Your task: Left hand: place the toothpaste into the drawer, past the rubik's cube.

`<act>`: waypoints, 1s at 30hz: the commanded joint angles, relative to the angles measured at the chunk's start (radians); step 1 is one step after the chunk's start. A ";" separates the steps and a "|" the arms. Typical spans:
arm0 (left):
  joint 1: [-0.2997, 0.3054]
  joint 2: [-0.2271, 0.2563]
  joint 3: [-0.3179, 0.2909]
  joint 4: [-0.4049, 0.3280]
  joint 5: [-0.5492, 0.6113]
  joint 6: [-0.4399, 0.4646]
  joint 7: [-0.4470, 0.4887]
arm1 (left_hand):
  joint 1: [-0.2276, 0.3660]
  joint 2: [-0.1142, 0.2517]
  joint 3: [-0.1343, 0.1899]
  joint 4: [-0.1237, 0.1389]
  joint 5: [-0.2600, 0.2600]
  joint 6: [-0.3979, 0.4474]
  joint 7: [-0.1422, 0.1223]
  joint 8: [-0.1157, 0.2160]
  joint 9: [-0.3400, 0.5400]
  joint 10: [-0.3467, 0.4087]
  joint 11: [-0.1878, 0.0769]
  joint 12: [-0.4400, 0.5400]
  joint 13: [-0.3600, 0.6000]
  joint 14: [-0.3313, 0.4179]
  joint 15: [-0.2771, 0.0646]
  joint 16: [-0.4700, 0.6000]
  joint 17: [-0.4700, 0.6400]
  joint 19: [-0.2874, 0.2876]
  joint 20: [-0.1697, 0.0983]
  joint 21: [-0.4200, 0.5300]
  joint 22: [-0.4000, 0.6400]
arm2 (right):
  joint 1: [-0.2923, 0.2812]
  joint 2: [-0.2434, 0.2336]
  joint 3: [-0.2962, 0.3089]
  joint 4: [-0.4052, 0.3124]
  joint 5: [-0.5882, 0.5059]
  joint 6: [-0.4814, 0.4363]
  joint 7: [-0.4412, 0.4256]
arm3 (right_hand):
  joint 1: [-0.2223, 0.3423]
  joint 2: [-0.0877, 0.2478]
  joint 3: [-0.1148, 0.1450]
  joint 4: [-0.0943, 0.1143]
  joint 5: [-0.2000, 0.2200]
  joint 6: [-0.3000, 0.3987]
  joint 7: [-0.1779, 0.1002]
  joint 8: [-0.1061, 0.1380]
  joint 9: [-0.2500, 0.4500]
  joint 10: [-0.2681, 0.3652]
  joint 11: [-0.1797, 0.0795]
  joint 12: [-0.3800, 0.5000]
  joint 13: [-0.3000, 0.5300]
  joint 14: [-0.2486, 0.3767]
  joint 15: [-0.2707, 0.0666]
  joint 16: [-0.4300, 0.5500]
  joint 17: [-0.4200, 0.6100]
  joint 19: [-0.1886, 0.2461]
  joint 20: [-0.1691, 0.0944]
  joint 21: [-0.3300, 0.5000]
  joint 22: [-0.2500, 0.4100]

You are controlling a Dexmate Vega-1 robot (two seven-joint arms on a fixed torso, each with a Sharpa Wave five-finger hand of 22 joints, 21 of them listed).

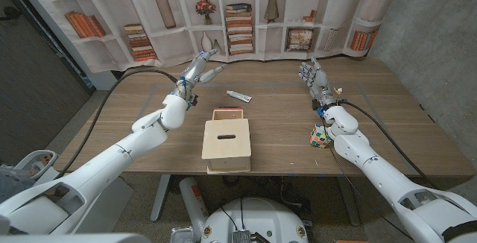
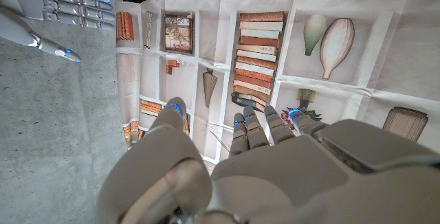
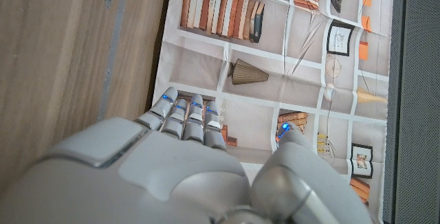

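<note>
Behind the drawer [image 1: 226, 140], toothpaste [image 1: 239, 95] lies small and indistinct; left hand [image 1: 196, 68] spread, empty.

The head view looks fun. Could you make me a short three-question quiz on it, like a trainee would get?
1. True or false: the left hand holds the toothpaste.
2. Which hand has the rubik's cube on its side of the table? A) left hand B) right hand
3. Fill in: the drawer of the wooden box is pulled ____.

Key: 1 false, the tube lies on the table apart from that hand; 2 B; 3 open.
</note>
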 commanded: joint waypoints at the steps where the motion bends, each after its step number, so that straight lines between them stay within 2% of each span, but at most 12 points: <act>1: -0.007 0.013 0.022 -0.046 0.050 0.072 -0.031 | 0.012 -0.001 -0.001 -0.008 0.000 -0.002 -0.004 -0.005 0.004 -0.001 -0.005 -0.003 0.002 0.001 -0.029 -0.001 0.004 0.001 -0.023 0.001 0.003 | 0.005 0.000 0.004 0.007 0.011 0.005 0.018 | 0.001 0.012 0.001 -0.006 -0.004 0.008 0.003 0.000 0.003 0.006 -0.001 0.003 0.004 0.011 -0.002 0.003 0.004 0.011 0.002 -0.004 0.004; 7: -0.013 0.021 0.030 -0.059 0.043 0.096 -0.076 | 0.015 -0.006 -0.003 -0.011 0.000 -0.011 -0.006 -0.010 0.004 -0.009 -0.002 -0.008 0.002 -0.003 -0.027 -0.003 0.004 -0.001 -0.023 0.000 0.003 | -0.005 0.001 0.012 0.009 0.029 0.010 0.032 | 0.001 0.013 0.001 -0.007 -0.005 0.008 0.003 0.000 0.003 0.008 0.000 0.003 0.004 0.012 -0.002 0.003 0.005 0.014 0.002 -0.006 0.004; 11: -0.012 0.020 0.038 -0.080 0.074 0.126 -0.066 | 0.018 -0.013 -0.006 -0.015 0.001 -0.015 -0.007 -0.012 0.004 -0.015 -0.008 -0.011 0.002 -0.007 -0.024 -0.004 0.004 -0.003 -0.021 -0.001 0.003 | -0.014 0.005 0.022 0.006 0.045 0.022 0.039 | 0.001 0.013 0.000 -0.007 -0.005 0.009 0.003 0.000 0.003 0.008 0.000 0.004 0.004 0.014 -0.001 0.003 0.005 0.015 0.003 -0.008 0.004; 17: -0.021 0.016 0.049 -0.090 0.092 0.159 -0.078 | 0.033 -0.029 -0.011 -0.027 0.006 -0.027 -0.015 -0.017 0.004 -0.021 -0.015 -0.013 0.003 -0.049 -0.018 -0.015 0.005 -0.014 -0.008 -0.004 0.003 | -0.018 0.018 0.033 0.020 0.070 0.040 0.063 | 0.001 0.015 0.000 -0.008 -0.006 0.012 0.003 0.001 0.003 0.011 0.002 0.004 0.004 0.014 -0.001 0.003 0.005 0.017 0.003 -0.010 0.004; 21: -0.030 0.013 0.062 -0.095 0.112 0.185 -0.090 | 0.050 -0.037 -0.012 -0.039 0.011 -0.035 -0.028 -0.019 0.004 -0.027 -0.030 -0.016 0.003 -0.068 -0.007 -0.014 0.006 -0.023 0.010 -0.006 0.003 | -0.020 0.017 0.033 0.017 0.067 0.040 0.059 | 0.002 0.016 0.000 -0.008 -0.006 0.013 0.003 0.001 0.003 0.011 0.002 0.004 0.004 0.015 -0.001 0.003 0.005 0.017 0.004 -0.012 0.004; 24: -0.038 0.010 0.073 -0.102 0.133 0.208 -0.093 | 0.068 -0.045 -0.013 -0.050 0.017 -0.036 -0.043 -0.018 0.004 -0.024 -0.052 -0.015 0.003 -0.076 -0.005 -0.011 0.006 -0.031 0.031 -0.007 0.003 | -0.021 0.015 0.033 0.016 0.066 0.041 0.061 | 0.002 0.016 0.000 -0.008 -0.006 0.013 0.002 0.001 0.003 0.012 0.002 0.004 0.004 0.016 -0.001 0.003 0.005 0.018 0.004 -0.013 0.004; 27: -0.046 0.005 0.084 -0.112 0.152 0.241 -0.103 | 0.089 -0.053 -0.013 -0.062 0.023 -0.030 -0.069 -0.015 0.004 -0.020 -0.069 -0.014 0.003 -0.078 -0.003 -0.007 0.006 -0.035 0.051 -0.006 0.004 | -0.024 0.014 0.034 0.011 0.066 0.042 0.059 | 0.002 0.017 0.000 -0.009 -0.007 0.014 0.002 0.002 0.003 0.012 0.003 0.004 0.004 0.016 -0.002 0.003 0.005 0.019 0.005 -0.014 0.005; 28: -0.051 0.003 0.089 -0.113 0.158 0.250 -0.110 | 0.100 -0.057 -0.012 -0.067 0.026 -0.026 -0.077 -0.013 0.004 -0.018 -0.071 -0.013 0.003 -0.079 -0.004 -0.006 0.006 -0.038 0.069 -0.006 0.004 | -0.025 0.015 0.035 0.011 0.068 0.043 0.060 | 0.003 0.017 0.000 -0.009 -0.007 0.014 0.002 0.002 0.003 0.012 0.003 0.004 0.004 0.017 -0.001 0.003 0.005 0.019 0.005 -0.015 0.005; 30: -0.060 0.002 0.097 -0.118 0.165 0.267 -0.130 | 0.116 -0.062 -0.012 -0.073 0.031 -0.017 -0.094 -0.009 0.004 -0.009 -0.088 -0.011 0.002 -0.079 -0.005 -0.004 0.006 -0.036 0.084 -0.003 0.006 | -0.026 0.016 0.035 0.014 0.069 0.045 0.061 | 0.003 0.017 0.000 -0.010 -0.007 0.015 0.002 0.001 0.003 0.013 0.000 0.004 0.004 0.016 -0.002 0.002 0.005 0.019 0.005 -0.016 0.005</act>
